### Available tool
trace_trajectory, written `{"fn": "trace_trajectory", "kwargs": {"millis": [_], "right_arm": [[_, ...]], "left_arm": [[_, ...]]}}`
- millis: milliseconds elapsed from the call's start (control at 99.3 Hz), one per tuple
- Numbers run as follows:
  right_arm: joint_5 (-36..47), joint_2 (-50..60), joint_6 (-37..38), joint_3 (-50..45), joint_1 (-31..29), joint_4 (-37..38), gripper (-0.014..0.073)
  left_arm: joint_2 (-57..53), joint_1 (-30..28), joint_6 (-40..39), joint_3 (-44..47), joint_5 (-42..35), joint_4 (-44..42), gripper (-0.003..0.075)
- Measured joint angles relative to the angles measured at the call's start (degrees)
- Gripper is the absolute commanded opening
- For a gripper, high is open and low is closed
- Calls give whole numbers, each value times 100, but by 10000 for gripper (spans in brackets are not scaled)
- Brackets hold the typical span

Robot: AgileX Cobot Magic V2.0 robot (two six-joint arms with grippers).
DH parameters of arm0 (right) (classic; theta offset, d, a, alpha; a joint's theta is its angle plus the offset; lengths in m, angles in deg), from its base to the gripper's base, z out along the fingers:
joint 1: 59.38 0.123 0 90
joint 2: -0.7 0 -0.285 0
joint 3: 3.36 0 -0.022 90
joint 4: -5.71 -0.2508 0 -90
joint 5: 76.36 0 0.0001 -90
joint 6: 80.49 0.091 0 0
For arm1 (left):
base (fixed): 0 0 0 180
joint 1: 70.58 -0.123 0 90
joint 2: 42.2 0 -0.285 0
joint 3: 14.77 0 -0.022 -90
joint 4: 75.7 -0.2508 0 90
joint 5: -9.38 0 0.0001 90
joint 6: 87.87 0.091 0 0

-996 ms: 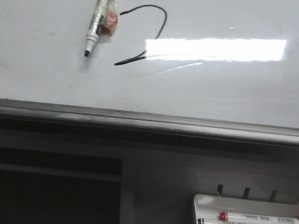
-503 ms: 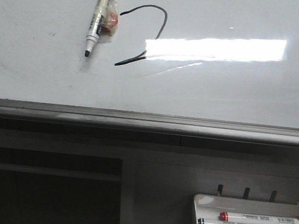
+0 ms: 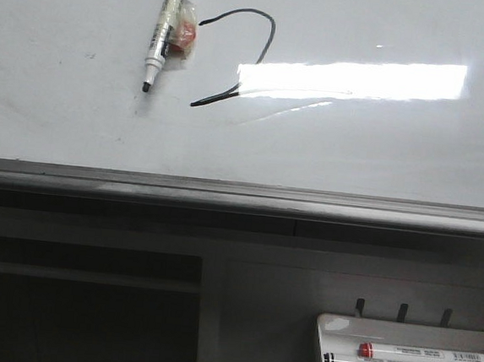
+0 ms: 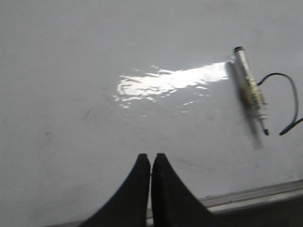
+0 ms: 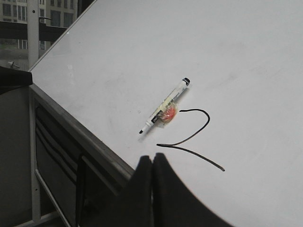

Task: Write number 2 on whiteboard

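Left tool (image 4: 150, 158) closed, empty, over whiteboard (image 4: 94, 71). Right tool (image 5: 152, 161) closed, empty, away from number 2 (image 5: 191, 137). Front view: marker (image 3: 165, 30) lies on board just beside number 2; marker tray (image 3: 331, 328) below.

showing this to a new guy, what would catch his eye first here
Most striking is the black number 2 drawn on the upper left of the whiteboard, its base stroke running into a bright rectangular glare. Just left of it an uncapped marker lies on the board, tip toward the lower edge. At lower right, below the board, a small tray holds spare markers.
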State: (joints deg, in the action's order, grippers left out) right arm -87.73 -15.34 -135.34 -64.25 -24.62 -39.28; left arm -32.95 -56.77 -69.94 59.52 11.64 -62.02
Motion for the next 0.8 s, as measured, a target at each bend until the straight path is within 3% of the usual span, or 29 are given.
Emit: {"fn": "trace_trajectory", "kwargs": {"millis": [121, 332, 795], "right_arm": [[5, 0, 0, 0, 0, 0, -71], [5, 0, 0, 0, 0, 0, -71], [5, 0, 0, 0, 0, 0, -71]], "left_arm": [[-174, -455, -706, 205, 556, -476, -20], [-174, -583, -885, 266, 1688, -728, -20], [-174, -583, -926, 293, 1639, -753, -20]]}}
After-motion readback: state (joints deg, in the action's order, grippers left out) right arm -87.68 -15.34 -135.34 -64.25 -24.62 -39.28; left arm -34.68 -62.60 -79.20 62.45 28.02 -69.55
